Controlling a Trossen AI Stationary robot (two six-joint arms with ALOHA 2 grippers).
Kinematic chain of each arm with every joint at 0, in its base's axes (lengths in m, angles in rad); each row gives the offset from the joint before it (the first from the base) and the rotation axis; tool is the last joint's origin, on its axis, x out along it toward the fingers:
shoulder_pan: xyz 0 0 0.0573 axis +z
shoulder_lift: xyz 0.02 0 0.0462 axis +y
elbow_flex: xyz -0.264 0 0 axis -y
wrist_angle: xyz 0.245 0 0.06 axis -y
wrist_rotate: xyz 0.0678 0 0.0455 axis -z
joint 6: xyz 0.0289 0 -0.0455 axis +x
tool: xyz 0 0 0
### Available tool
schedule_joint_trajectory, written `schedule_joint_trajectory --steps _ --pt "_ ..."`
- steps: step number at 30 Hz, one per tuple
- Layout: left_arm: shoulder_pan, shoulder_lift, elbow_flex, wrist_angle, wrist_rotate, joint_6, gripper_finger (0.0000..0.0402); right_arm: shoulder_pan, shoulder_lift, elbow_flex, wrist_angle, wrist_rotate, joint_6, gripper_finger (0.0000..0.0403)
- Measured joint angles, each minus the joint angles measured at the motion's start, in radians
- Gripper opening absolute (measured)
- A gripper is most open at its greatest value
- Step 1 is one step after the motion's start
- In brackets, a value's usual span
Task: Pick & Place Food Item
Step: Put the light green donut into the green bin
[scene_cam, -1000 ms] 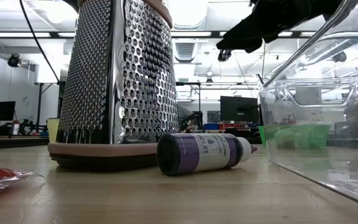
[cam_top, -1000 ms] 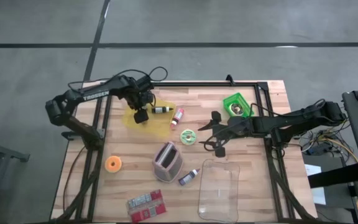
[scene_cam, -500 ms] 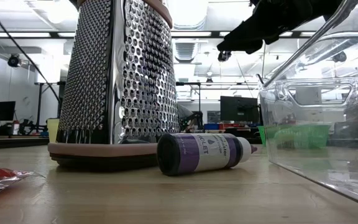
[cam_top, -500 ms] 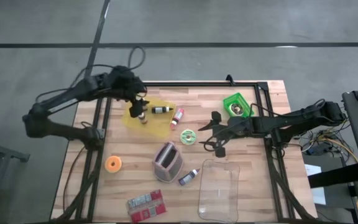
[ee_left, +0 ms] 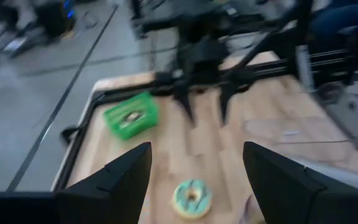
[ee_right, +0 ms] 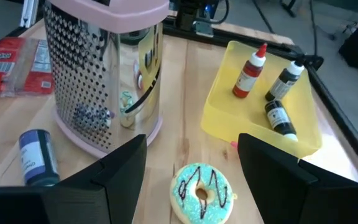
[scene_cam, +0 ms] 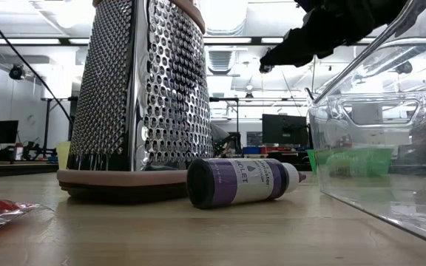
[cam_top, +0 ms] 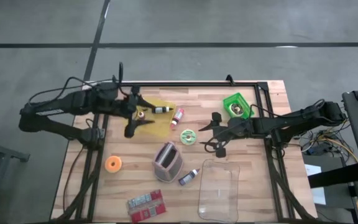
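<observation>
A donut with pale green icing [cam_top: 189, 137] lies flat on the table's middle; it also shows in the right wrist view [ee_right: 201, 191] and the left wrist view [ee_left: 192, 198]. My right gripper [cam_top: 207, 138] is open and empty, just right of the donut and above the table; its fingers [ee_right: 120, 163] point at the donut. My left gripper [cam_top: 137, 124] is open and empty over the left part of a yellow tray [cam_top: 156, 121], pointing toward the table's right. A green basket [cam_top: 237, 104] stands at the far right.
Three small bottles [ee_right: 251, 65] are in the yellow tray. A metal grater [cam_top: 166, 160], a purple bottle [cam_top: 189, 177] and a clear plastic container [cam_top: 219, 186] are near the front. An orange ring [cam_top: 113, 163] and a red packet [cam_top: 145, 204] lie at the front left.
My left gripper has risen over the yellow tray, and has tipped from pointing down to pointing level toward the right; its arm has swung to the left. My right gripper has kept still.
</observation>
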State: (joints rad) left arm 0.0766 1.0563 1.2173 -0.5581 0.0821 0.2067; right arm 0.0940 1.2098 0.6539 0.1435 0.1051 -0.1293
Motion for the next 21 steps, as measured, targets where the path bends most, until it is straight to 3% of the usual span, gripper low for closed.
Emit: schedule_joint_trajectory --steps 6,12,21 --pt "-0.14 0.015 -0.134 0.25 -0.133 0.07 0.0259 0.0 0.0 -0.022 0.005 0.027 -0.037 0.0247" --pt "-0.165 -0.001 -0.322 0.428 -0.155 0.062 0.0259 -0.002 0.0 -0.024 -0.007 0.206 0.018 0.0247" --pt "-0.173 -0.103 -0.568 0.64 -0.154 0.025 0.0259 -0.007 0.0 -0.024 0.061 0.1 -0.11 0.0247"
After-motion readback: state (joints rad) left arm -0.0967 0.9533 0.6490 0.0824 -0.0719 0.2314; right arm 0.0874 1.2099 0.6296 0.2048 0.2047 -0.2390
